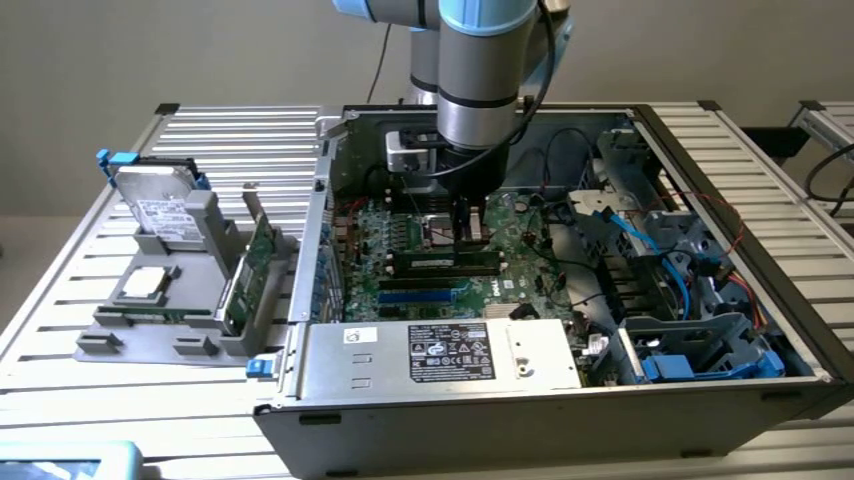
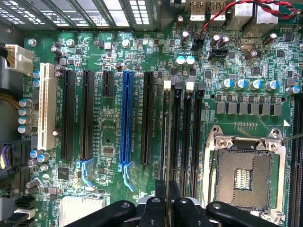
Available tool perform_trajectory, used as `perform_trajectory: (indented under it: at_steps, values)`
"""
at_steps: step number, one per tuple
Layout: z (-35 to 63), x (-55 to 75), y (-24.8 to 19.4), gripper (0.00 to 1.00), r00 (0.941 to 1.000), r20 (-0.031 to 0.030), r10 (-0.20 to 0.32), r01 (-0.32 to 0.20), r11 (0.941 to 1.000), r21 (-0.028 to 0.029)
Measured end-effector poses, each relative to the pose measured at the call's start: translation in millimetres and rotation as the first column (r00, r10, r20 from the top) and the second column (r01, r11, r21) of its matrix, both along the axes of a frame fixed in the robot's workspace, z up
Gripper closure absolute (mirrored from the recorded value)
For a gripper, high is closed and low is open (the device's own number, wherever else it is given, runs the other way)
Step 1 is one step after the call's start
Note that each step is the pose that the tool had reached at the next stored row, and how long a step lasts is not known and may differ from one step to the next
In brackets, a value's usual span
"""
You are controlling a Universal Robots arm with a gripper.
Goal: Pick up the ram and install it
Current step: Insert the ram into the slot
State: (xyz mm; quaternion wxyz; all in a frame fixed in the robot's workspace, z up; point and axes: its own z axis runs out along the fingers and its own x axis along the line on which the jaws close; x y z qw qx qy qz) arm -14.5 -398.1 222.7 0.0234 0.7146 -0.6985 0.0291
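Inside the open computer case, my gripper [image 1: 465, 238] reaches down over the motherboard [image 1: 400, 240]. The ram [image 1: 447, 263], a long thin stick with a pale label, stands on edge beneath it along the memory slots. In the wrist view the ram [image 2: 165, 142] appears edge-on as a thin dark strip. It runs from between my black fingers [image 2: 159, 208] to a white latch [image 2: 166, 85], lined up with the outermost memory slot beside the black expansion slots. My gripper [image 2: 167, 201] is shut on the ram's edge. I cannot tell how deep the stick sits in the slot.
The CPU socket [image 2: 246, 175] lies beside the memory slots, with a blue expansion slot [image 2: 126, 118] and a white one [image 2: 46, 106] on the other side. The power supply [image 1: 447, 352] and blue cables [image 1: 627, 235] crowd the case. Outside it, a grey holder [image 1: 160, 320] carries a hard drive [image 1: 167, 215] and a green card [image 1: 254, 268].
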Motion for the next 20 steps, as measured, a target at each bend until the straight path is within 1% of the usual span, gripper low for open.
perform_trajectory:
  at_steps: [2,3,4,5,8,15,19,20]
  values:
    - [0.0,0.0,0.0,0.84,1.0,0.0,0.0,0.0,1.0,0.0001]
    - [0.0,0.0,0.1,0.78,1.0,0.0,0.0,0.0,1.0,0.0001]
    - [0.1,0.0,0.1,0.78,1.0,0.0,0.0,0.0,1.0,-0.0001]
    - [0.4,0.0,0.2,0.72,1.0,-0.0001,0.0,0.0,1.0,-0.0002]
    - [3.4,0.2,0.2,0.72,1.0,0.0,0.0,0.0,1.0,0.0]
    - [17.6,3.2,0.2,0.72,1.0,0.0,0.0,0.0,1.0,-0.0001]
    - [24.0,7.1,-0.2,0.72,1.0,0.0,0.0,0.0,1.0,-0.0001]
    - [24.3,7.5,-0.4,0.72,1.0,-0.0001,0.0,0.0,1.0,0.0]
